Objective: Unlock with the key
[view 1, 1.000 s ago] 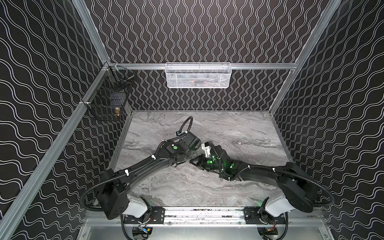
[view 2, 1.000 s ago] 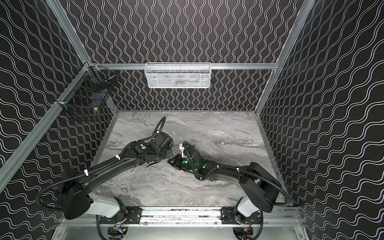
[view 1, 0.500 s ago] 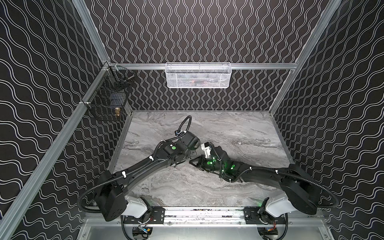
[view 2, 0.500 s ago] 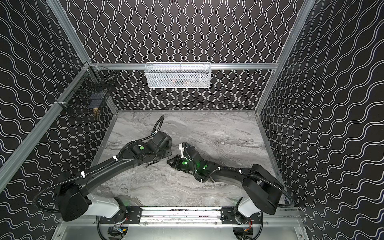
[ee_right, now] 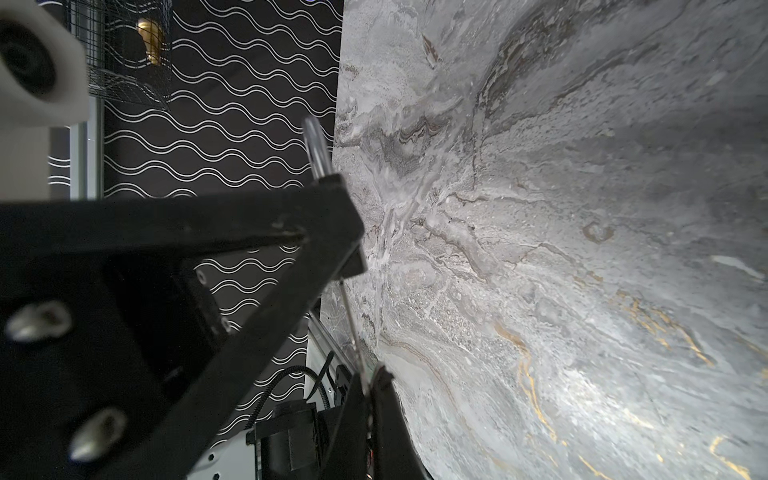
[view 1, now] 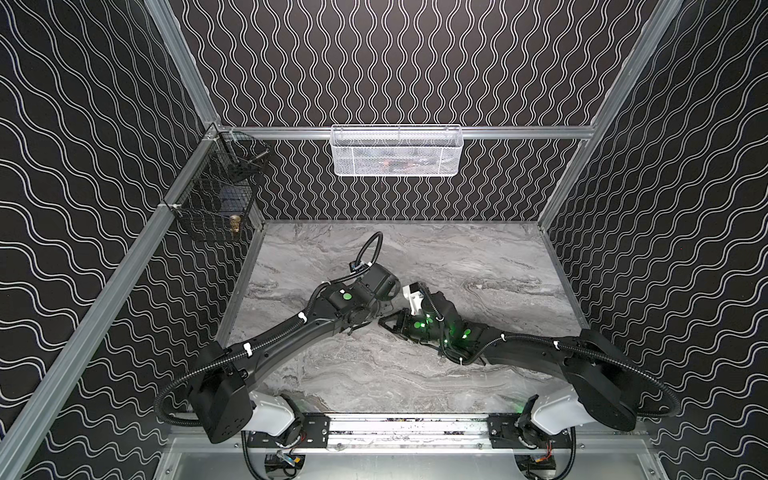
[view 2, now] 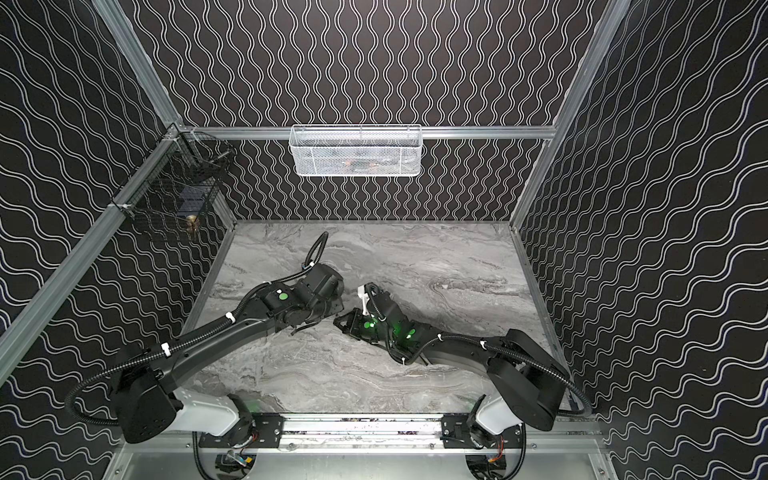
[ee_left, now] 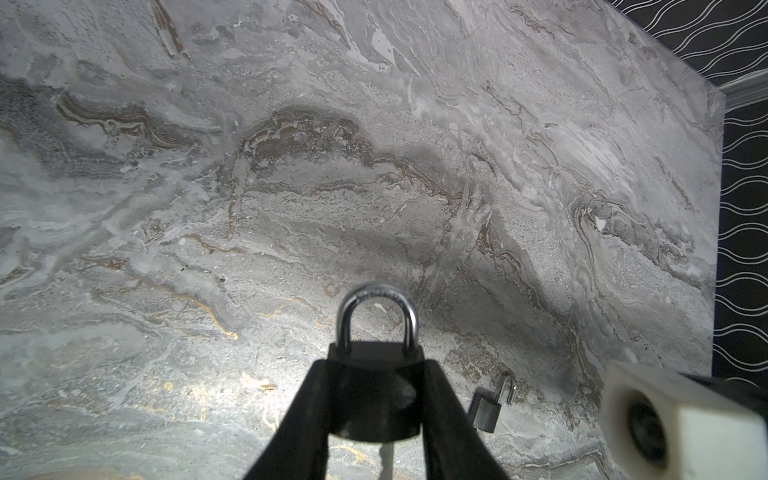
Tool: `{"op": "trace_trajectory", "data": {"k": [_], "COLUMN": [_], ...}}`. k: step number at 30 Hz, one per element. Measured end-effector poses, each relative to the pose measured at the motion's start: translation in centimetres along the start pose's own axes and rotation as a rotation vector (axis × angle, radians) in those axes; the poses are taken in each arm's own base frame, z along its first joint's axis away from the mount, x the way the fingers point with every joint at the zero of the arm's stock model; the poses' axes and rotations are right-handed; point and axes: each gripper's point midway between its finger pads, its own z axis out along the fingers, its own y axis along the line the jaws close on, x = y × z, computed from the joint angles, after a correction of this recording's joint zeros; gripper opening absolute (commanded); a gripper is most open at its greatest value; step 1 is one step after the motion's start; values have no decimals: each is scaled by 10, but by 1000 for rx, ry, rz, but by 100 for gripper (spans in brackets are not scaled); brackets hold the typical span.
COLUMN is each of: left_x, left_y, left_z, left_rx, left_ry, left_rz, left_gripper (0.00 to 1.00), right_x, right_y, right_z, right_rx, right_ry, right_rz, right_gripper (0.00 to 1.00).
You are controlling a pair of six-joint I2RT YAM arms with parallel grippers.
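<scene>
My left gripper (ee_left: pixel 376 365) is shut on the black body of a padlock (ee_left: pixel 374 411), whose silver shackle (ee_left: pixel 376 309) stands closed beyond the fingertips. In the right wrist view the same padlock (ee_right: pixel 332 224) shows side on. A thin key (ee_right: pixel 352 328) runs from its underside into my right gripper (ee_right: pixel 368 380), which is shut on the key. In both top views the left gripper (view 1: pixel 380 311) and right gripper (view 1: pixel 390 323) meet tip to tip over the middle of the table, and the arms hide the padlock and key.
A second small padlock (ee_left: pixel 488 405) lies on the marble table (ee_left: pixel 374 187) with its shackle open, beside my left gripper. A white mesh basket (view 1: pixel 395 151) hangs on the back wall. A black wire basket (view 1: pixel 216 199) hangs in the left corner.
Both arms have drifted very slightly. The grips on the padlock and the key look the same.
</scene>
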Motion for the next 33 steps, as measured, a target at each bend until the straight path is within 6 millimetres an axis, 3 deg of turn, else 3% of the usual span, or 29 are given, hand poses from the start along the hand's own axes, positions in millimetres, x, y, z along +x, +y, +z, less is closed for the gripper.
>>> {"op": "trace_trajectory", "data": {"k": [21,33], "left_x": [0,-6], "left_y": [-3,-5], "left_z": [1,-3], "left_rx": [22,35], "left_ry": [-2,-29], "left_rz": [-7,-16], "left_gripper": [0,0], "right_x": [-5,-17], "right_y": [0,6], "right_z": [5,-10], "right_rx": [6,-15], "right_ry": [-13,-24], "right_rz": [-2,-7], "right_gripper": [0,0]}}
